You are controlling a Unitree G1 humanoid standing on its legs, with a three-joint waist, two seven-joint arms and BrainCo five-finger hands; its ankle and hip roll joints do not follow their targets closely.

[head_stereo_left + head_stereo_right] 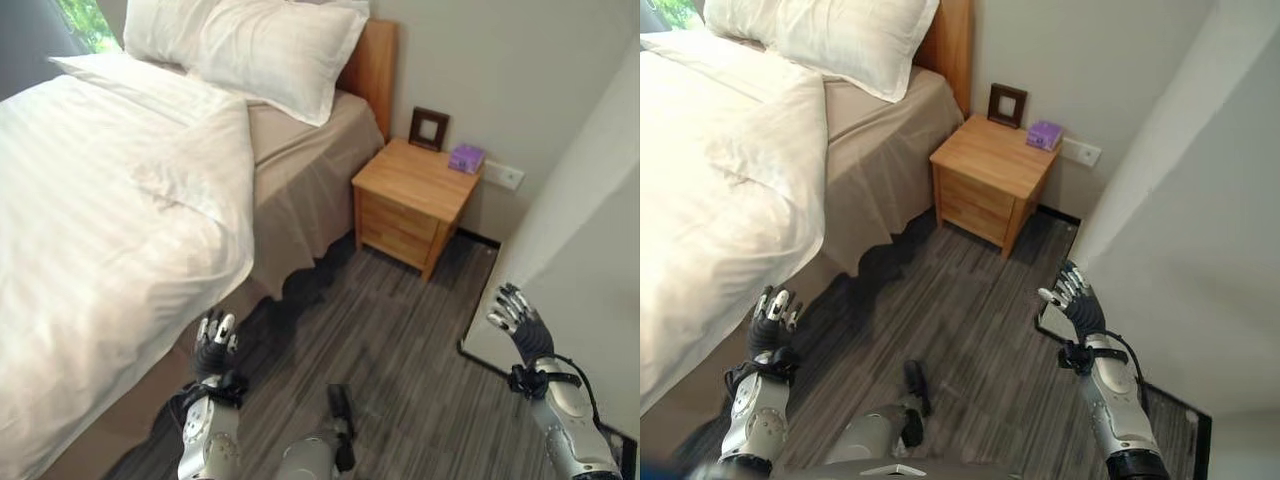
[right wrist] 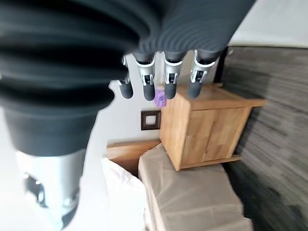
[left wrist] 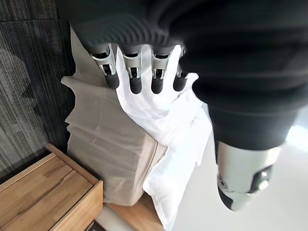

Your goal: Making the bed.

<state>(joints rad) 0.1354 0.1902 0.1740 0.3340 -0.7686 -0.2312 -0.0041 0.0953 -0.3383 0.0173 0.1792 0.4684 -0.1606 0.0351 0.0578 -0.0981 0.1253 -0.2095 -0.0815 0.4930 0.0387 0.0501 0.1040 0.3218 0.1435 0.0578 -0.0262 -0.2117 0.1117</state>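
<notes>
Left eye view: both hands raised over the floor strip beside the bed.

The duvet point(image 1: 110, 200) hangs off the bed's near edge, pillows point(image 1: 250, 45) at the headboard. Dark floor point(image 1: 400, 340) runs open to the nightstand point(image 1: 415, 195). The left hand point(image 1: 215, 345), fingers straight and empty, is just beside the duvet's edge; the right hand point(image 1: 520, 325), relaxed and empty, is near the wall point(image 1: 590, 230).
</notes>
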